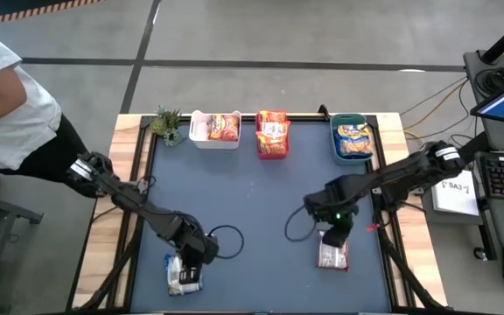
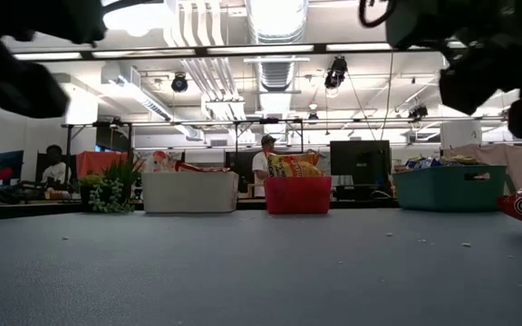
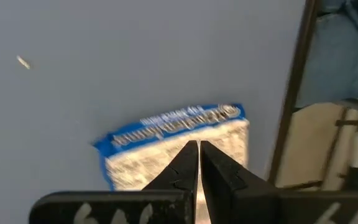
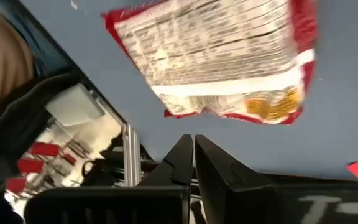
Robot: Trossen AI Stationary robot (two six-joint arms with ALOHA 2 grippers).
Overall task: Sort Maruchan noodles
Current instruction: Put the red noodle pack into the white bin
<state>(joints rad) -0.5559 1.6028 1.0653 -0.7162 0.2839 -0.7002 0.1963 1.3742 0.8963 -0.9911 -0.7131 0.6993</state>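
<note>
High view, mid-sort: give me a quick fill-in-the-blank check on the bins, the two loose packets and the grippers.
1. The left gripper is over the ____-edged packet.
2. The right gripper, fingers shut, is by the ____-edged packet.
3. The bin between the white bin and the teal bin is ____.
4. The plant stands beside the ____ bin.

Missing words: blue; red; red; white

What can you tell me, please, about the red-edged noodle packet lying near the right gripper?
The red-edged noodle packet is a flat, crinkly plastic pack, silvery-white with fine print, a red border and a yellow patch at one end. It lies flat on the dark blue table, near the front right. The shut right gripper hovers just beside it, apparently not touching; nothing else touches it.
</note>
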